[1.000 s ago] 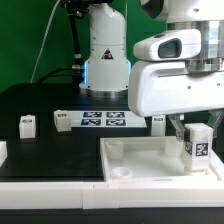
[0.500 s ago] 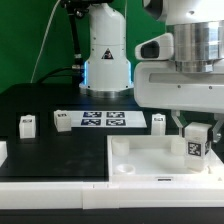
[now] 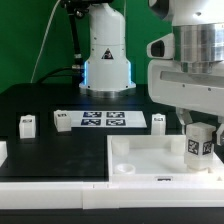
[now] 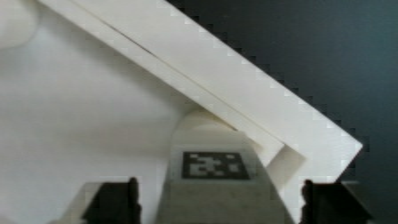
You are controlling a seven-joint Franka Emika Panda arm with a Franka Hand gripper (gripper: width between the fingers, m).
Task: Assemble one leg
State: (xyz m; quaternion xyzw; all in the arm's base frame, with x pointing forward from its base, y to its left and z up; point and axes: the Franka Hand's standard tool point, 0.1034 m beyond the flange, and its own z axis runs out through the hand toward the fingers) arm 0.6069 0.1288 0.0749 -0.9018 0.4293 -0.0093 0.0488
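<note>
With the leg (image 3: 201, 146) upright between the open jaws, centre over the white panel's (image 3: 150, 162) corner at the exterior view's right; close on the leg slowly, without tilting.

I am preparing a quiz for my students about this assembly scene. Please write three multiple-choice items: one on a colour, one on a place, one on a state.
1. What colour is the table?
A green; B black; C white.

2. Where is the leg that is between the fingers?
A over the white panel, near its corner at the exterior view's right; B lying flat on the table, far from the panel; C in a drawer.

3. How is the gripper?
A shut and empty; B not in view; C open around the leg.

Key: 1 B, the surface around the parts is black. 2 A, both views show the leg by that corner. 3 C, the fingers flank the leg, which stands clear of the table.
</note>
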